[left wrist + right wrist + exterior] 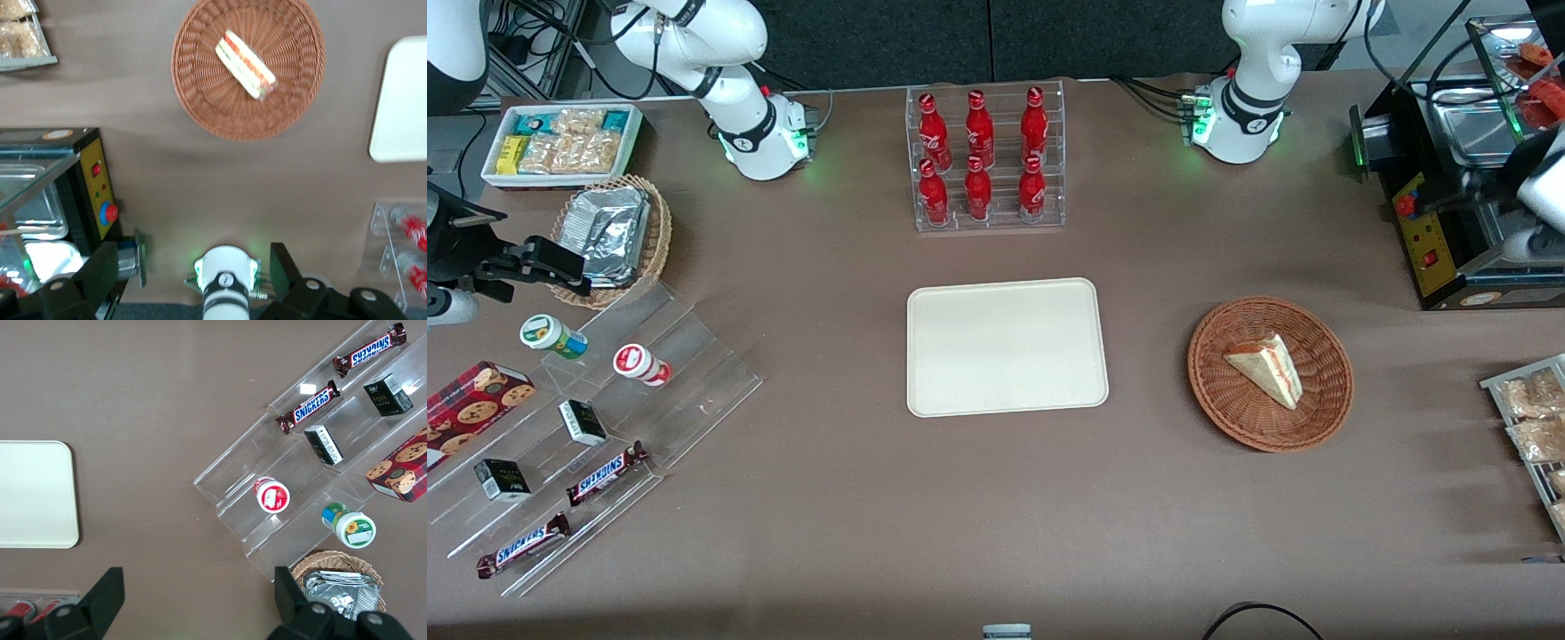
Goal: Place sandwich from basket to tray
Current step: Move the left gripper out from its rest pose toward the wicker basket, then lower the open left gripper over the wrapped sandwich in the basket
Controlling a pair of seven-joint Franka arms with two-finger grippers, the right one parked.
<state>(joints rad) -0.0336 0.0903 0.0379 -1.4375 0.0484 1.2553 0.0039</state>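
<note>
Sandwich [245, 65] filling stripes plain from hand [193, 277] camera, fingers spread.

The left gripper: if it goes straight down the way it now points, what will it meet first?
Probably bare table. The left gripper, fingers open, hangs high above the table between the left arm's base and the basket holding the sandwich. Depth is uncertain.

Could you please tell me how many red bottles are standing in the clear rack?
6: the red bottles stand in the clear acrylic rack, three on the higher step, three on the lower, nearer the front camera. None looks hidden. The gripper is open, above the table.
</note>
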